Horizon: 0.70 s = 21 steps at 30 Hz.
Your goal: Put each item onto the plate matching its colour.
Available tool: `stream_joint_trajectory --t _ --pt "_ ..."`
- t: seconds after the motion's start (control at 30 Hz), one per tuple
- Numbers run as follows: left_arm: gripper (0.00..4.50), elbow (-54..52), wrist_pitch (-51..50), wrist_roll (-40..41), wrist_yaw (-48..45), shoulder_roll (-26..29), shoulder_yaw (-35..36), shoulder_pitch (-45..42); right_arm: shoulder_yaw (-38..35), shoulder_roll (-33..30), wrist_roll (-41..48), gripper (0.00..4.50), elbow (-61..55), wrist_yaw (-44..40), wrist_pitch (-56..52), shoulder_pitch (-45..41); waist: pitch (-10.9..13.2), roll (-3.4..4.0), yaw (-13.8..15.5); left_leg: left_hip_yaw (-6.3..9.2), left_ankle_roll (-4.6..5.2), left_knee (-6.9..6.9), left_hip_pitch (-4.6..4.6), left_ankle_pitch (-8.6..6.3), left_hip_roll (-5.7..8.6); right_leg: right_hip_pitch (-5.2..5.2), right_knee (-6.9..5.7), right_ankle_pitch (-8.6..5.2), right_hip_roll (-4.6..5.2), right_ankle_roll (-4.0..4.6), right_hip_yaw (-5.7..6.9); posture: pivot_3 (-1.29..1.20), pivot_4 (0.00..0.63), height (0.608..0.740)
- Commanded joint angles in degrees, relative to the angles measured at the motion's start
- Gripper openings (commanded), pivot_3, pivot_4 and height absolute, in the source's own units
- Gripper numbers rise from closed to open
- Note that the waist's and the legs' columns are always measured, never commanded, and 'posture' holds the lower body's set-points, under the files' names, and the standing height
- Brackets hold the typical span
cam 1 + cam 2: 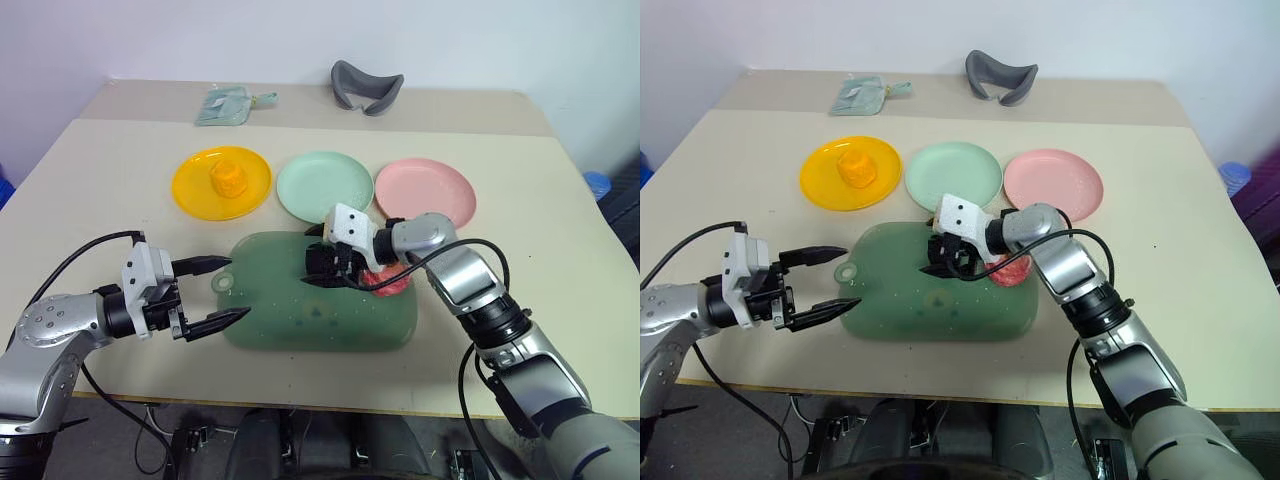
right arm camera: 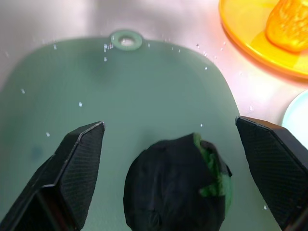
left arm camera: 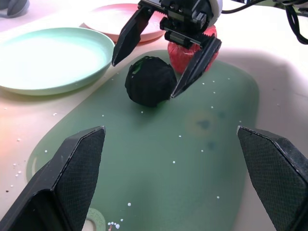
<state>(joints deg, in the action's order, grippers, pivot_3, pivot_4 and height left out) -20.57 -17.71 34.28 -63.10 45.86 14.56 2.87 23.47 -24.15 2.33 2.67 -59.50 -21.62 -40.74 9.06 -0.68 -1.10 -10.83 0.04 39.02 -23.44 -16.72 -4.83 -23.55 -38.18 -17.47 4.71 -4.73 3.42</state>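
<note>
Straddling dark-green lump (image 3: 150, 80), right gripper (image 3: 147, 72) spread, pointing leftward

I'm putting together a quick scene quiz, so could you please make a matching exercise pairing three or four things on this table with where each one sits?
Things:
1. yellow-orange lump
2. dark-green lump
3. pink-red apple
4. grey cushion

Places:
A. at the table's far edge
B. on the green tray, behind the right hand
C. on the yellow plate
D. on the green tray, between the right hand's open fingers

Pairs: 1-C, 2-D, 3-B, 4-A
</note>
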Motion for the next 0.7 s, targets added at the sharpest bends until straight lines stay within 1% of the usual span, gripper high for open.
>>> stream_joint_trajectory --t 0.03,0.13,0.17,0.2,0.27,0.3,0.37,0.5,0.57,0.7 --pt "4.50 -0.2 1.4 -0.2 -0.1 -0.1 0.7 0.0 0.4 -0.6 -1.1 4.45 0.0 -0.3 2.3 0.3 0.0 0.00 0.0 0.00 0.00 0.00 0.00 0.00 0.00 0.00 0.00 0.00 0.00 0.00 0.00 0.00 0.150 0.740" --pt "4.50 -0.4 1.6 -0.3 0.0 -0.2 0.6 0.3 0.9 -0.6 -1.7 4.45 0.4 -0.7 2.6 0.5 0.0 0.00 0.0 0.00 0.00 0.00 0.00 0.00 0.00 0.01 0.00 0.00 0.00 0.00 0.00 0.00 0.150 0.740" --pt "4.50 -0.5 1.6 -0.3 0.1 -0.2 0.6 0.3 1.0 -0.5 -2.1 4.22 0.6 -0.6 2.8 0.4 0.0 0.00 0.0 0.00 0.00 0.00 0.00 0.00 0.00 0.01 0.00 0.00 0.00 0.00 0.00 0.00 0.150 0.740" --pt "4.50 -0.7 1.6 -0.2 0.2 -0.2 0.5 0.4 1.0 -0.4 -2.3 3.93 0.6 -0.5 3.0 0.4 0.0 0.00 0.0 0.00 0.00 0.00 0.00 0.00 0.00 0.01 0.00 0.00 0.00 0.00 0.00 0.00 0.150 0.740" --pt "4.50 -0.9 1.4 -0.2 0.4 -0.2 0.4 0.5 1.0 -0.2 -2.6 3.18 0.7 -0.3 3.2 0.4 0.0 0.00 0.1 0.00 0.00 0.00 0.00 0.00 0.00 0.01 0.00 0.00 0.00 0.00 0.00 0.00 0.150 0.740" --pt "4.50 -1.1 1.4 -0.2 0.6 -0.2 0.3 0.5 1.0 -0.2 -2.8 2.58 0.6 -0.2 3.4 0.4 0.0 0.00 0.1 0.00 0.00 0.00 0.00 0.00 0.00 0.01 0.00 0.00 0.00 0.00 0.00 0.00 0.150 0.740" --pt "4.50 -1.4 1.2 -0.2 0.9 -0.2 0.2 0.5 0.9 -0.3 -3.2 1.64 0.2 -0.1 3.7 0.3 0.0 0.00 0.1 0.00 0.00 0.00 0.00 0.00 0.00 0.01 0.00 0.00 0.00 0.00 0.00 0.00 0.150 0.740" --pt "4.50 -1.6 1.0 0.0 1.5 -0.1 -0.1 0.3 0.1 -0.3 -3.1 1.64 -1.6 -0.3 3.1 -0.2 0.0 0.00 0.1 0.00 0.00 0.00 0.00 0.00 0.00 0.01 0.00 0.00 0.00 0.00 0.00 0.00 0.150 0.740" --pt "4.50 -1.6 0.9 0.0 1.9 -0.2 -0.3 0.1 -1.7 0.6 -0.8 1.64 -3.7 -0.4 0.8 -1.2 0.0 0.00 0.0 0.00 0.00 0.00 0.00 0.00 0.00 0.01 0.00 0.00 0.00 0.00 0.00 0.00 0.150 0.740" --pt "4.50 -1.7 0.5 0.3 2.7 -0.6 -0.5 -0.2 -6.7 4.5 3.8 1.64 -5.0 2.4 -1.9 -4.5 0.0 0.01 0.0 0.00 0.00 0.00 0.00 0.00 -0.01 -0.01 0.00 0.00 0.00 0.00 0.00 0.00 0.150 0.740"
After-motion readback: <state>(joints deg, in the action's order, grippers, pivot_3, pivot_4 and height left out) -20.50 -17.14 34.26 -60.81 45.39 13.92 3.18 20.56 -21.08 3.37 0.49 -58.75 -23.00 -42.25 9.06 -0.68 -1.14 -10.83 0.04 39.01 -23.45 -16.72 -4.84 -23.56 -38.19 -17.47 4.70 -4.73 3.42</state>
